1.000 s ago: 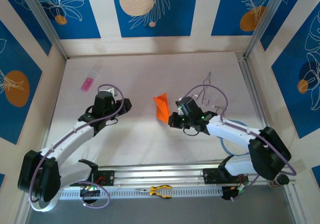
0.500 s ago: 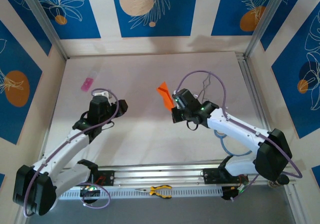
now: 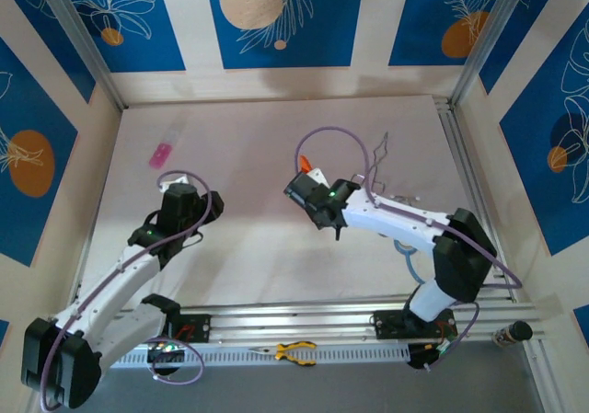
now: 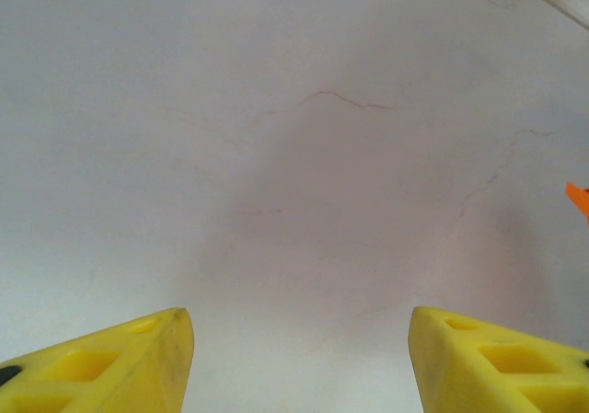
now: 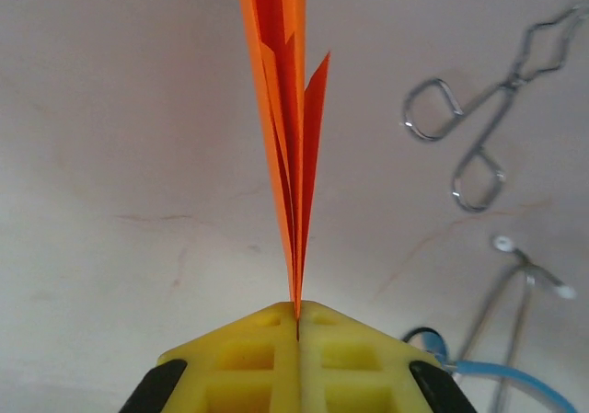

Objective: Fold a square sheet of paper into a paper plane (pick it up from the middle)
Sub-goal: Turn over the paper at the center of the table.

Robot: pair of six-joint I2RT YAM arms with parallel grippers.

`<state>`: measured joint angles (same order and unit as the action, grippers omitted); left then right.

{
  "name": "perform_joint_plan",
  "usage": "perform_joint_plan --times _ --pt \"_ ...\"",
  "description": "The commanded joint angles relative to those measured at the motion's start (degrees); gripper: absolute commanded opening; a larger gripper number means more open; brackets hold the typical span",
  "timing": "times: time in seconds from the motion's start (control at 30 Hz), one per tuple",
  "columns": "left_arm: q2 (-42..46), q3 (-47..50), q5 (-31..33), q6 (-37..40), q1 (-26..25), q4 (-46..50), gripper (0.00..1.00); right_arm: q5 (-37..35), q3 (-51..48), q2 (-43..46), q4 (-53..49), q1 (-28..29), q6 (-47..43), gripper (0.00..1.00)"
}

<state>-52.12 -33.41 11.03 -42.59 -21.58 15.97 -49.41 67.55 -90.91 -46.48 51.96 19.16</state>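
Right tool (image 5: 297, 316): is clamping shut on the paper plane (image 5: 287, 109), its yellow jaws meeting on the folded edge.
Left tool (image 4: 296, 321): is hanging with its jaws wide apart and nothing between them, facing bare table (image 4: 276, 155).
Plane position: is sticking edge-on out of the right tool near the middle of the table and appearing to be clear of the surface. In the top view an orange tip is peeking past the tool (the rest is sitting behind the wrist).
Handling: is looking thin, light and springy, with the layers fanning apart toward the free end. It is likely slipping or crushing easily, so a pinch low on the centre crease, where the layers are stacking, is seeming the safest hold.
Edges: the wire tongs (image 5: 479, 137) are lying just to the right of the plane, with a blue cable (image 5: 479, 369) nearer the arm.
Open room: bare table is stretching between the two arms. The pink object (image 3: 161, 154) is resting well apart at the far left, and the yellow-handled pliers (image 3: 294, 350) are lying on the near rail.
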Motion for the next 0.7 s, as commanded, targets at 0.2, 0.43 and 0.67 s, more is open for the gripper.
perform_joint_plan --times 0.2,0.43,0.67 --pt "2.9 1.2 3.8 -2.1 1.0 3.5 0.66 -4.8 3.7 -10.1 -4.4 7.8 2.7 0.02" --pt "4.3 0.9 4.2 -2.0 1.2 4.8 0.66 3.0 6.6 -16.2 -1.6 13.0 3.1 0.11" --pt "5.9 0.4 5.0 -0.8 1.5 7.0 0.68 19.3 3.8 -12.5 8.2 11.7 2.7 0.3"
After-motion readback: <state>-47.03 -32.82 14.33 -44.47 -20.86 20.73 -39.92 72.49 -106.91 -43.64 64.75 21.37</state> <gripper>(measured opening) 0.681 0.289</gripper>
